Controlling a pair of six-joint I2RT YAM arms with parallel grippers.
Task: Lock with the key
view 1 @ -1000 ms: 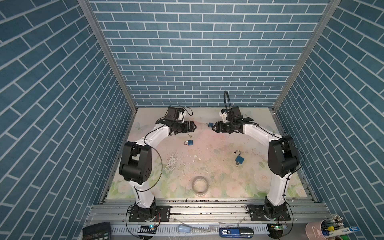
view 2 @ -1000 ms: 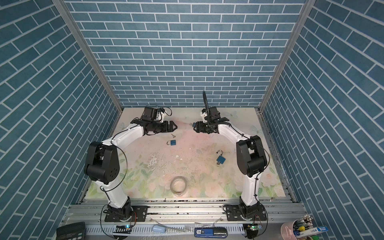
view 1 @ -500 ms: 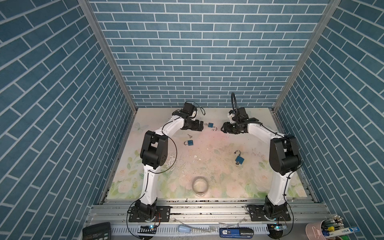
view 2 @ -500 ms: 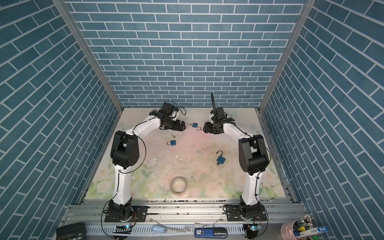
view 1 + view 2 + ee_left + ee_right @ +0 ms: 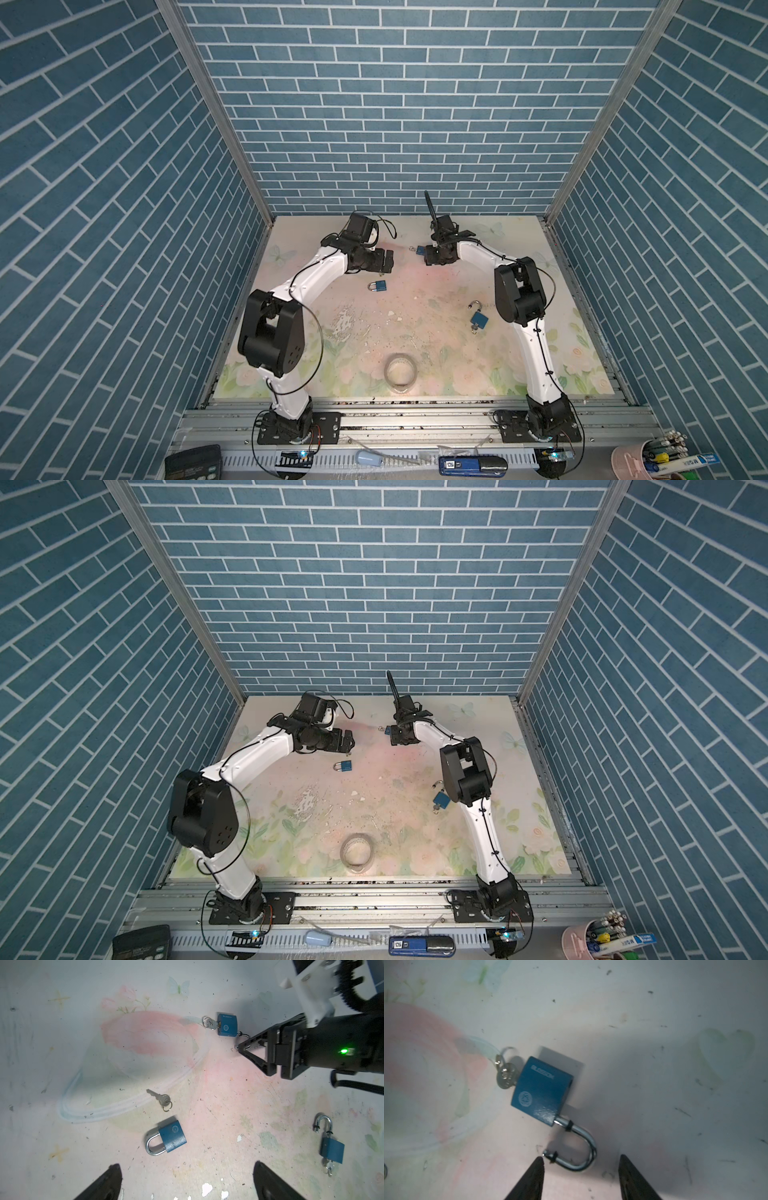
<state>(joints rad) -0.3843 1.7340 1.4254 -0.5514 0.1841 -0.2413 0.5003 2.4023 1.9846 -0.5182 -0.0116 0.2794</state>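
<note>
A blue padlock (image 5: 543, 1091) lies at the back of the table with a key (image 5: 505, 1076) in its base and its shackle (image 5: 579, 1147) swung open; both top views show the padlock (image 5: 420, 250) (image 5: 387, 729). My right gripper (image 5: 581, 1158) (image 5: 428, 255) is open astride the shackle, one fingertip (image 5: 538, 1162) at the shackle's free end. My left gripper (image 5: 187, 1165) (image 5: 388, 262) is wide open and empty, just short of a closed blue padlock (image 5: 166, 1138) (image 5: 378, 285). A loose key (image 5: 159, 1099) lies beyond it.
A third blue padlock (image 5: 478, 318) (image 5: 331, 1150), shackle open and key in it, lies by the right arm's elbow. A tape roll (image 5: 400, 371) sits near the front. Blue brick walls close in the floral mat (image 5: 457, 291) on three sides.
Half a second ago the left arm's elbow stood further in and the right gripper further right. The elbow is back about where it was a second ago, but the gripper is now lower. The padlocks have not moved.
</note>
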